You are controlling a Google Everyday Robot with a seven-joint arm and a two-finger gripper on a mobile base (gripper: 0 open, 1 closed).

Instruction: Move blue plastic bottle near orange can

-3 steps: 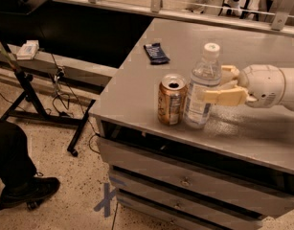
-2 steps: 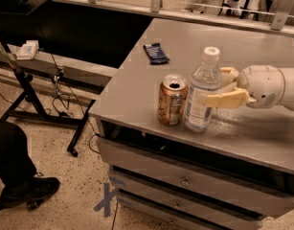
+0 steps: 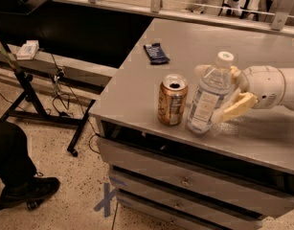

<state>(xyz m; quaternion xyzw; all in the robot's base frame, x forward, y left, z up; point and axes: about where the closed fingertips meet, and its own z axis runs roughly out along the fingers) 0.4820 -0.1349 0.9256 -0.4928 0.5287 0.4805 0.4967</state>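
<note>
Camera view, looking down on the front left corner of a grey table [image 3: 137,87]. Near the front edge, upright, an orange can [image 3: 172,100]; just beside it on the right, with only a thin gap, a clear bottle [image 3: 209,97] with a white cap, base low at the table top and close to the same edge. Open around the bottle from the right, a white claw [image 3: 209,95], one tan finger behind the shoulder and one across the front of the lower body. Farther back, well apart from both, a dark blue snack wrapper [image 3: 156,52] lying flat. Plenty of bare table behind the can and across to the far rail; little room forward, just a narrow strip before the drop to the drawers [image 3: 185,181]. Left of the can, a short stretch of table, then the side edge. Down on the floor [image 3: 79,186], a blue tape cross [image 3: 107,199] and a dark shoe [image 3: 29,190]. Against a second ago: bottle tipped further, cap leaning more to the right toward the arm, base hardly shifted; can and wrapper in the same places; claw opened wider.
</note>
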